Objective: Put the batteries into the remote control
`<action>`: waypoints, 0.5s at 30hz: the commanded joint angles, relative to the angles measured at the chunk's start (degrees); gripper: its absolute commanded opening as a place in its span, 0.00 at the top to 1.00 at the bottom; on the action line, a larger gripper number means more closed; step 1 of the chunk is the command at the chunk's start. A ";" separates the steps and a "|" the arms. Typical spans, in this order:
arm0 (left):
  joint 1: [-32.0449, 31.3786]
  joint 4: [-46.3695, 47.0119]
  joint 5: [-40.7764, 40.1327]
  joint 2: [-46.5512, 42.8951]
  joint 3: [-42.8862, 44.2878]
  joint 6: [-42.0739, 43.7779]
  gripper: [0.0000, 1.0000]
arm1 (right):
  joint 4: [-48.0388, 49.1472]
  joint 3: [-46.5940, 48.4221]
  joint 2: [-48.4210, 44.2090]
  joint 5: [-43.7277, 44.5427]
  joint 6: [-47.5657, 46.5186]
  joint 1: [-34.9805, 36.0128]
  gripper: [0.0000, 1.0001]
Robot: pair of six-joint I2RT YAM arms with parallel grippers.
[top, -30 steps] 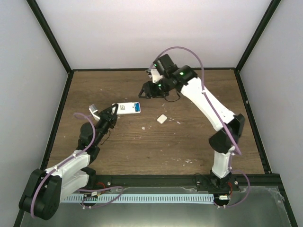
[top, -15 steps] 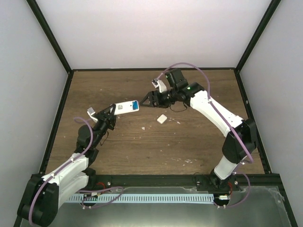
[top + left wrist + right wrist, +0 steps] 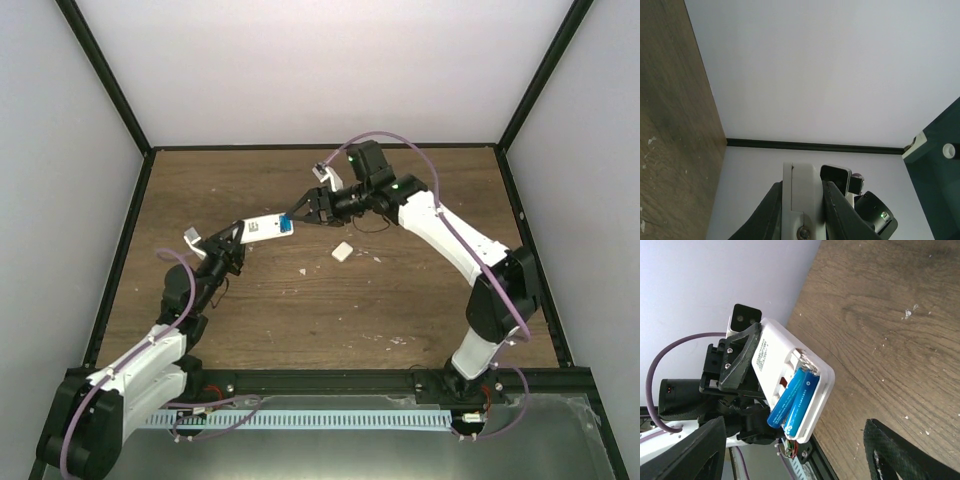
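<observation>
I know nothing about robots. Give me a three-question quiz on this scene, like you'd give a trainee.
1. True or false: the left hand grips the small white rectangular remote control.
2. Where are the two blue cylindrical batteries? A: loose on the floor. B: lying in the remote's open back. C: in a box.
3. Fill in: the right hand is ____ and holds nothing.

Key: 1 true; 2 B; 3 open.
</observation>
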 commanded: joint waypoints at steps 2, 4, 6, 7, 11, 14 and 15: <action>0.19 0.32 0.53 1.09 1.56 -0.65 1.00 | 0.62 1.31 2.67 -2.59 0.97 1.34 0.33; 0.19 0.57 0.75 1.56 1.84 -0.66 1.00 | 0.26 2.37 3.52 -2.66 0.75 1.90 0.33; 0.19 1.11 0.78 1.85 1.89 -0.69 1.00 | -0.42 3.69 4.33 -2.52 0.26 2.62 0.34; 0.19 1.13 0.78 1.88 1.95 -0.62 1.00 | -0.77 4.30 4.67 -2.45 -0.02 2.97 0.35; 0.19 0.82 0.70 1.71 1.71 -0.65 1.00 | -1.71 5.72 5.31 -2.33 -0.63 3.78 0.40; 0.19 0.57 0.42 1.40 1.40 -0.85 1.00 | -2.62 6.03 5.20 -1.86 -1.27 3.88 0.43; 0.19 0.41 0.35 1.31 1.31 -0.83 1.00 | -2.75 6.07 5.10 -1.72 -1.50 3.88 0.45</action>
